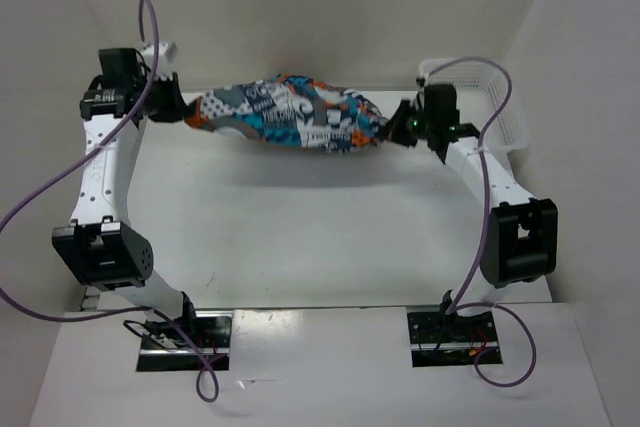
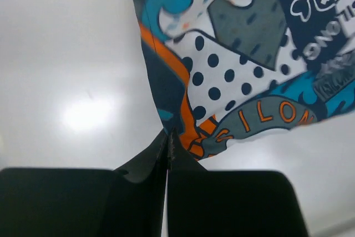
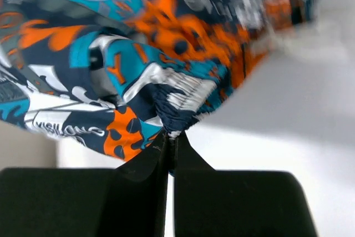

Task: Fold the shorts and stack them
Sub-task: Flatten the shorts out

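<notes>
White table point(image 1: 300, 237) beneath the shorts point(image 1: 290, 115), slung between left hand point(image 1: 185, 107) and right hand point(image 1: 392, 132), each clenched on one end

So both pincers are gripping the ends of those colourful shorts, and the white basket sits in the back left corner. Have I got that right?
Not quite: the white mesh basket stands at the back right, near the right pincer, as the top view shows. The rest holds: that pincer and the left pincer each grip an end of the shorts.
</notes>
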Controlling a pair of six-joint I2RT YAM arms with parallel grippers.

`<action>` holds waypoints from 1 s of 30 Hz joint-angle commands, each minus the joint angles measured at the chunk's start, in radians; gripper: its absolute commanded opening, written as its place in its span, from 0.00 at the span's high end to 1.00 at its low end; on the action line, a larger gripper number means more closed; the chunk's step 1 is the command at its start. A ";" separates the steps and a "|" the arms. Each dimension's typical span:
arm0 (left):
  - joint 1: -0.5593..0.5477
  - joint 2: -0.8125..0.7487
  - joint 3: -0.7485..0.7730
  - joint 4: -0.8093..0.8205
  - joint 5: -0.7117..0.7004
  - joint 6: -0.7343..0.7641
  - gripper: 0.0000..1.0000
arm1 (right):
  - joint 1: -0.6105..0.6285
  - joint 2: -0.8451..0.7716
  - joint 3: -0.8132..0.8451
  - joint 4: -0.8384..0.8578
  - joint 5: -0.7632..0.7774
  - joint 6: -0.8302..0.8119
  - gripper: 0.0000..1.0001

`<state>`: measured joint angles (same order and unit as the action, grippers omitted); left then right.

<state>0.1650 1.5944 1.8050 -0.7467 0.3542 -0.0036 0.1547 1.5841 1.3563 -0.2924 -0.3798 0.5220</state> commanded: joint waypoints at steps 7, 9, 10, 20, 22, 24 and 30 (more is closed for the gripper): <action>0.002 -0.022 -0.410 -0.439 -0.050 0.004 1.00 | 0.008 -0.145 -0.439 -0.223 0.012 -0.019 1.00; 0.002 -0.022 -0.493 -0.439 -0.111 0.004 1.00 | 0.017 -0.165 -0.480 -0.250 0.012 -0.019 1.00; 0.002 -0.033 -0.568 -0.439 -0.130 0.004 1.00 | 0.017 -0.176 -0.480 -0.278 0.025 -0.005 1.00; -0.033 -0.123 -0.716 -0.480 -0.218 0.004 0.66 | 0.026 -0.236 -0.438 -0.445 0.087 0.009 0.53; -0.033 -0.132 -0.676 -0.439 -0.218 0.004 0.61 | 0.026 -0.257 -0.418 -0.456 0.103 0.009 0.49; -0.033 -0.132 -0.612 -0.320 -0.170 0.004 0.52 | 0.026 -0.280 -0.356 -0.444 0.140 0.000 0.47; -0.088 0.030 -0.376 0.079 0.021 0.004 0.26 | 0.026 -0.167 -0.217 -0.279 0.288 -0.010 0.42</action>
<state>0.1177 1.5333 1.3285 -0.9314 0.2569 -0.0048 0.1810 1.3659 1.0691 -0.6834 -0.1959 0.5266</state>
